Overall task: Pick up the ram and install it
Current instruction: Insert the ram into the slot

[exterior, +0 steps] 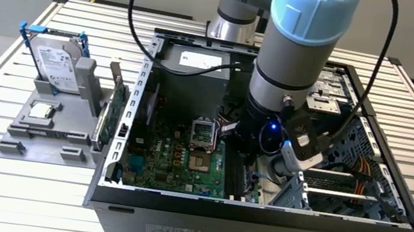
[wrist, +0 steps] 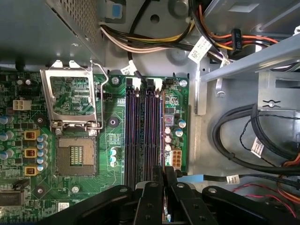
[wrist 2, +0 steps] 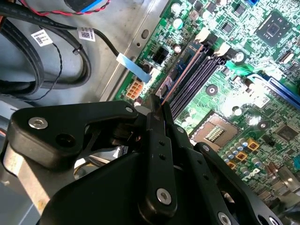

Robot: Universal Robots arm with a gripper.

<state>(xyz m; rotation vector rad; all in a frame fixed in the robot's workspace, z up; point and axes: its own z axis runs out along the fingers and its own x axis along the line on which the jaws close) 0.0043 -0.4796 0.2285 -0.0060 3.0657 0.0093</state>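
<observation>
Claw (wrist 2: 157, 110) closed on the ram (wrist 2: 180, 77), stick edge-on in the memory slots (wrist: 143, 136); arm inside the computer case (exterior: 257, 220) on the bench (exterior: 18, 187)

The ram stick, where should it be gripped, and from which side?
Pinch the ram across its two flat faces at mid-length of its upper long edge, coming from above. It is thin and stands edge-on over the memory slots, so its lower edge must stay free.

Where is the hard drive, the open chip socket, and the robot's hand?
hard drive (exterior: 58, 66): exterior view, on its silver face.
chip socket (wrist: 75, 153): first wrist view, on its pin grid.
hand (wrist 2: 157, 115): second wrist view, between its fingertips.
</observation>
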